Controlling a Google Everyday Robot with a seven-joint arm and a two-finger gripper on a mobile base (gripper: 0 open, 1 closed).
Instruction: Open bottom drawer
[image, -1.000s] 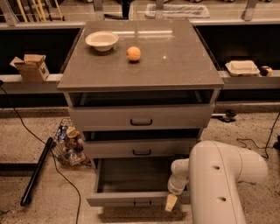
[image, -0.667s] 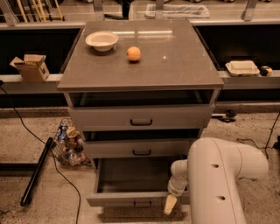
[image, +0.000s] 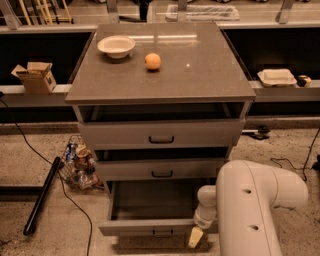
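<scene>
The grey cabinet (image: 160, 80) has three drawers. The bottom drawer (image: 150, 226) is pulled out toward me, with its plain grey tray (image: 152, 200) showing and its small dark handle (image: 162, 232) at the centre of the front. The middle drawer (image: 161, 169) and the top drawer (image: 161, 134) stand slightly out. My gripper (image: 196, 237) hangs at the right end of the bottom drawer's front, right of the handle, with a pale yellow tip showing. My white arm (image: 252, 205) fills the lower right and hides the drawer's right corner.
A white bowl (image: 116, 46) and an orange (image: 152, 61) sit on the cabinet top. A basket of clutter (image: 77, 161) and a black pole (image: 42, 195) lie on the floor to the left. Side shelves hold a cardboard box (image: 36, 76) and a white container (image: 276, 76).
</scene>
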